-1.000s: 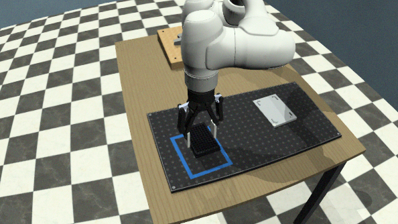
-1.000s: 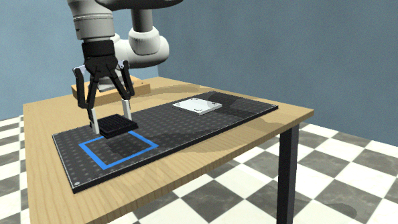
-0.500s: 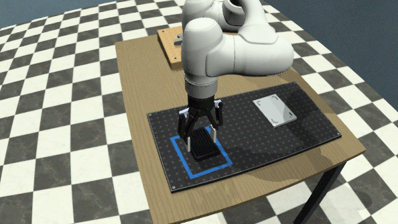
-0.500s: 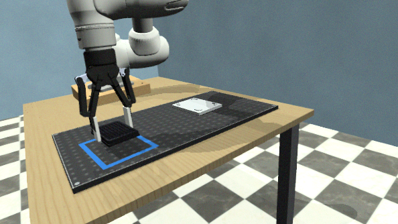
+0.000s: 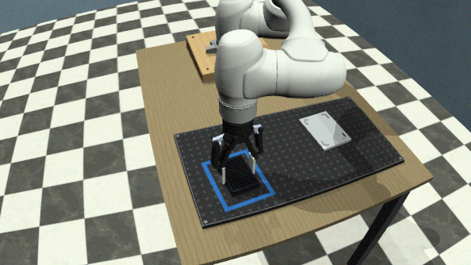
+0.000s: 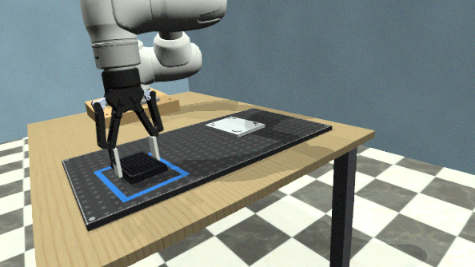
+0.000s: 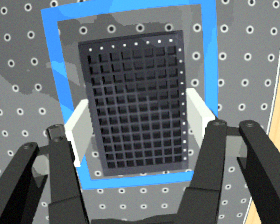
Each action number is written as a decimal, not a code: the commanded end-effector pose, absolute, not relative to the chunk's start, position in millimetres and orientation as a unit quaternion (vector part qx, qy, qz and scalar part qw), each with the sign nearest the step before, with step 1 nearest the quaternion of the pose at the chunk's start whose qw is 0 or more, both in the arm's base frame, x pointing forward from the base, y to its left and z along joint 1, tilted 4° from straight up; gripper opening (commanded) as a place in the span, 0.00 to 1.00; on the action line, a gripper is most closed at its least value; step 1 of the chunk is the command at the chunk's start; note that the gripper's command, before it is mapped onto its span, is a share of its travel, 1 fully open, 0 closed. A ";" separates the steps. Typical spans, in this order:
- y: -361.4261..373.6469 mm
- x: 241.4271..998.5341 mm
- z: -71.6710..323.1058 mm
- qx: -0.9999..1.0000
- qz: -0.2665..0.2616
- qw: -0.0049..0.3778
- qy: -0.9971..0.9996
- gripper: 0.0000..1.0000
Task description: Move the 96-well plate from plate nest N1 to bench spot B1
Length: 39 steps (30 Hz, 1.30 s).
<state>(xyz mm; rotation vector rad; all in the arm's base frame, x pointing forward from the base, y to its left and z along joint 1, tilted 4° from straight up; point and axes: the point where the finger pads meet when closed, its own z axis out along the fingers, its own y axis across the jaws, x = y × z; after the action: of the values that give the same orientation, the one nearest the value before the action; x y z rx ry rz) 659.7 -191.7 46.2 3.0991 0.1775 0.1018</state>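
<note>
The black 96-well plate [image 5: 240,175] sits inside the blue taped outline B1 on the dark deck, right way up. It looks down on the deck or just above it; I cannot tell if it touches. My gripper [image 5: 238,170] is shut on the plate, one white finger pad on each long side. In the exterior view the plate [image 6: 142,166] lies within the outline, with the gripper [image 6: 136,161] over it. In the wrist view the plate [image 7: 135,106] lies with its long sides along the outline's [image 7: 131,19] long sides. The white plate nest N1 [image 5: 324,130] stands empty at the right.
A wooden block [image 5: 206,55] with a metal fitting lies at the back of the table, partly behind the arm. The dark perforated deck [image 5: 289,156] covers the front of the table. The table's front edge runs close below the outline.
</note>
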 end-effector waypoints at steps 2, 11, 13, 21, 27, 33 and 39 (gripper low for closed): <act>-191.6 659.8 45.9 0.998 0.033 0.018 0.057 0.00; -191.6 659.8 45.9 0.998 0.033 0.018 0.057 0.00; -191.6 659.8 45.9 0.998 0.033 0.018 0.057 0.00; -191.6 659.8 45.1 0.998 0.033 0.018 0.057 0.00; -191.7 659.9 44.2 0.998 0.033 0.018 0.057 0.00; -191.7 660.0 43.4 0.998 0.033 0.018 0.057 0.00; -191.7 660.0 42.4 0.998 0.033 0.018 0.057 0.00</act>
<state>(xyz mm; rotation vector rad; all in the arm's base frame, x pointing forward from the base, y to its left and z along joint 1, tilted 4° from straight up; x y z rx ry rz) 660.0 -191.8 42.5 3.0991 0.1775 0.1019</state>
